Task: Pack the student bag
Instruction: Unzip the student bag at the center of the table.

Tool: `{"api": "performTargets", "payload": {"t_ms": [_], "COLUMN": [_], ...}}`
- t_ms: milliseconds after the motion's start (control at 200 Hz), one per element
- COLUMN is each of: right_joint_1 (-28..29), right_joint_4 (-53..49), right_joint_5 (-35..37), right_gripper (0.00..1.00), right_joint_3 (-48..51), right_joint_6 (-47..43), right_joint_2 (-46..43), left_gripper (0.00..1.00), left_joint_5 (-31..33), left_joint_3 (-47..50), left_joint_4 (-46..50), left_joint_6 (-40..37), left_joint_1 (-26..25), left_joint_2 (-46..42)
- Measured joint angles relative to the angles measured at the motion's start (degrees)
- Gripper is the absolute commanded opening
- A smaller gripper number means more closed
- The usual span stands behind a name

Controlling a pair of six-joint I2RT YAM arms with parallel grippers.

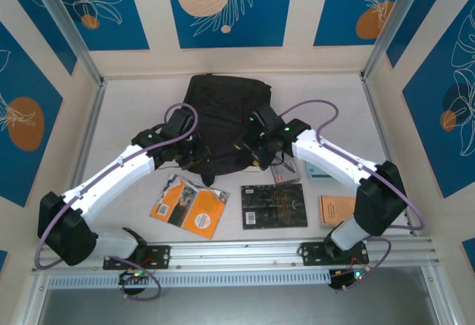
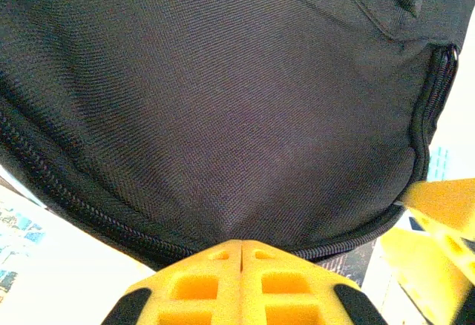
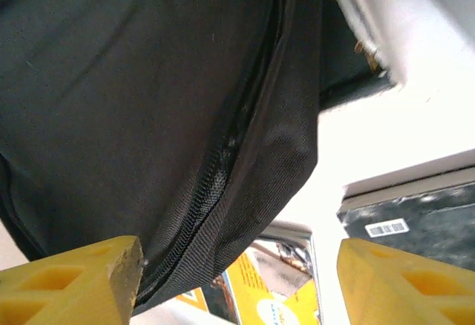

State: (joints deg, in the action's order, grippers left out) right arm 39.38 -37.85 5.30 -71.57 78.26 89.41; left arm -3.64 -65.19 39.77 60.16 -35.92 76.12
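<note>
Left end effector presses shut against student bag, contact hidden.

Left claw closed tight, right claw spread wide, left arm and right arm bent inward.

student bag: sides partly hidden under left arm and right arm, frame centre
teal book: mostly covered, right of centre

Bright, even light; blurred wrist-view backgrounds
</note>
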Motion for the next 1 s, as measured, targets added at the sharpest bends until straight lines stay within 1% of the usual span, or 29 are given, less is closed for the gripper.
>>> {"api": "performTargets", "payload": {"t_ms": [65,150,190,280,360,450,760,1000], "right_joint_1": [0.83,1.57,1.77,2.01,2.03,2.03,2.40,2.69], "right_joint_4": [0.83,1.64,1.97,2.51,2.58,2.49,1.86,2.08], "right_joint_5": [-0.39,-0.39,-0.24,0.52,1.40,2.32,3.98,4.42], "right_gripper": [0.74,0.61,0.54,0.31,0.13,0.00,0.00,0.00], "right_joint_3": [-0.85,-1.66,-1.81,-1.97,-1.97,-2.01,-2.58,-2.58], "right_joint_6": [0.98,1.46,1.73,1.79,1.42,0.15,-4.74,-8.55], "right_joint_2": [2.08,4.20,4.79,5.49,5.53,5.55,5.55,5.55], "left_gripper": [0.00,0.00,0.00,0.00,0.00,0.00,0.00,0.00], "left_joint_5": [0.15,0.35,0.61,0.96,1.55,2.45,6.01,8.90], "left_joint_3": [0.00,0.00,0.00,0.00,-0.02,-0.57,-6.38,-6.78], "left_joint_4": [-0.07,-0.22,-0.26,-0.17,0.17,1.36,5.60,6.73], "left_joint_6": [0.00,-0.09,-0.26,-1.11,-3.19,-5.55,-16.79,-21.20], "left_joint_1": [-0.02,-0.13,-0.17,-0.22,-0.28,-0.39,-0.48,0.37], "left_joint_2": [-0.24,-0.76,-1.03,-1.40,-1.42,-1.22,3.45,3.85]}}
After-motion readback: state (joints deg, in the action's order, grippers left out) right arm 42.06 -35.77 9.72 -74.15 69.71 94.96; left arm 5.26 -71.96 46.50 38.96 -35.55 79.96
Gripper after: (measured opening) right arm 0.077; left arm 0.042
